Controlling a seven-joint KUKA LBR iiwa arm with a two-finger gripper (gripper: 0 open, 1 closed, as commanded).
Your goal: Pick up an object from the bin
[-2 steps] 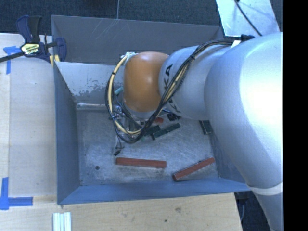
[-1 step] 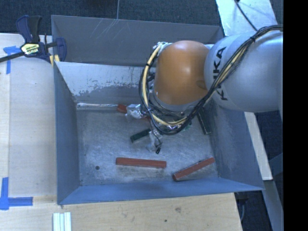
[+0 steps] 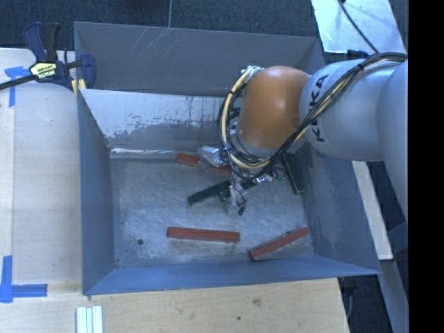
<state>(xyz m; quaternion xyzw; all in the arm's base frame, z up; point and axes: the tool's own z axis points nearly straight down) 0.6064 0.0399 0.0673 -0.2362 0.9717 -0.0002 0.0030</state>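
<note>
The gripper (image 3: 236, 201) is seen near the middle of the bin (image 3: 97, 186), at one end of a dark green bar (image 3: 207, 195). Whether it is clenched cannot be told. The bar should be straddled crosswise before being lifted.

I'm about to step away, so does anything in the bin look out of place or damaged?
Nothing has spilled. The bin's back wall is scratched, likely wear. One reddish-brown stick lies askew at the front right, one end by the sloping side wall. The tool sits above a dark green piece.
</note>
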